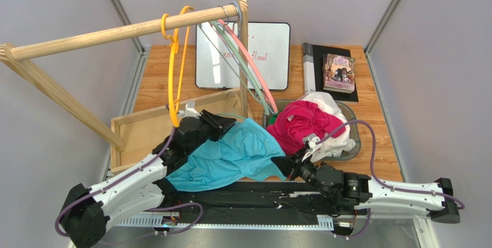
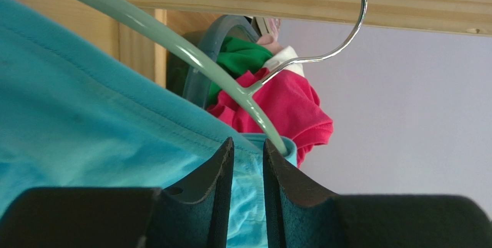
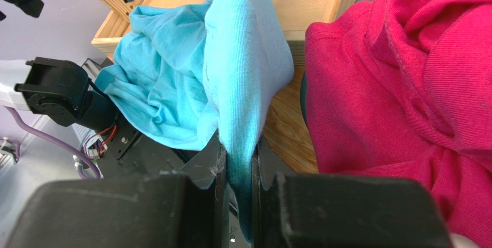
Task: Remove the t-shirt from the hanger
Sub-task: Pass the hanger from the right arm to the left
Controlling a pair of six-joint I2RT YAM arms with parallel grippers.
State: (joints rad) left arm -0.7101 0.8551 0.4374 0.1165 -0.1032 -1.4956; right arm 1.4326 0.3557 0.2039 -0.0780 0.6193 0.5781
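The right hand pinches a fold of the teal t-shirt. The left hand stands slightly parted at the collar, beside the hanger.

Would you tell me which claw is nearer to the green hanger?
Left. The left claw sits at the hanger; the right claw pinches the t-shirt, away from it.

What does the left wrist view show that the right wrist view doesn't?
Left wrist only: the mint-green hanger and its wire hook. The hanger's bar runs into the turquoise t-shirt right by the left gripper, whose jaws are apart. Right wrist only: the right gripper, shut on a fold of the t-shirt, with the wooden table beyond. Both: the turquoise t-shirt and the pink garment.
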